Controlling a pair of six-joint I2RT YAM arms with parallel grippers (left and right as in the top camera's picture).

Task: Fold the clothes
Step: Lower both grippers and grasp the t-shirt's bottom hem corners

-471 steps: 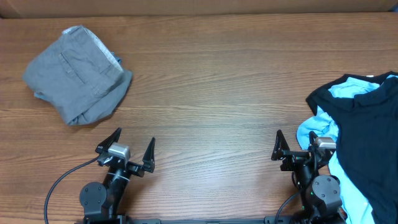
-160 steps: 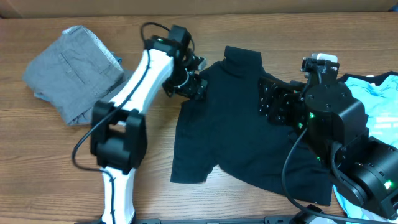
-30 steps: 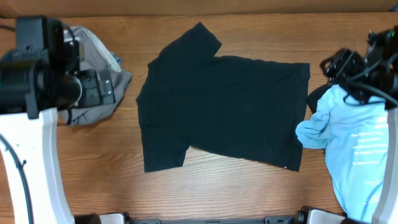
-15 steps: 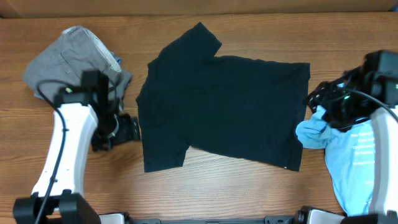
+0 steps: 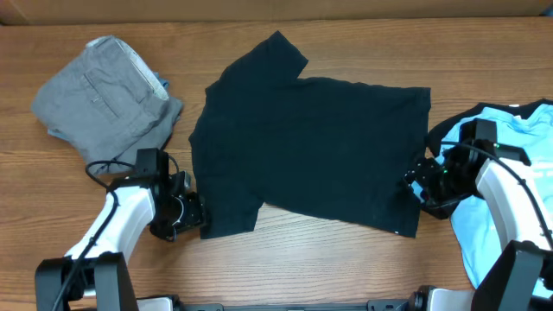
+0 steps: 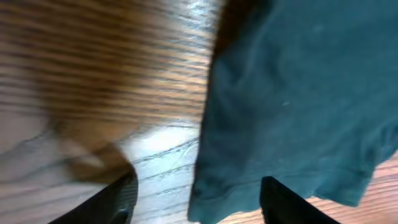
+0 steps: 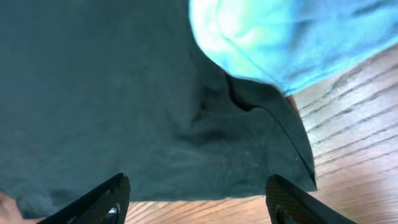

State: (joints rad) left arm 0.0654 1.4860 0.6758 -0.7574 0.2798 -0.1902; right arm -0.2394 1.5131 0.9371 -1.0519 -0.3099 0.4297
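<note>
Black T-shirt (image 5: 311, 147) lies flat at mid-table (image 5: 346, 259), between grey trousers (image 5: 104, 99) at left and light blue T-shirt (image 5: 510, 225) at right; left gripper (image 6: 199, 202), fingers spread, straddles its near sleeve hem, while right gripper (image 7: 199, 199), fingers likewise spread, sits over its hem corner.

Table (image 5: 346, 259): brown wood-grain top, pale glare patch in left wrist view. Tan strip (image 5: 276, 9) along far edge.
</note>
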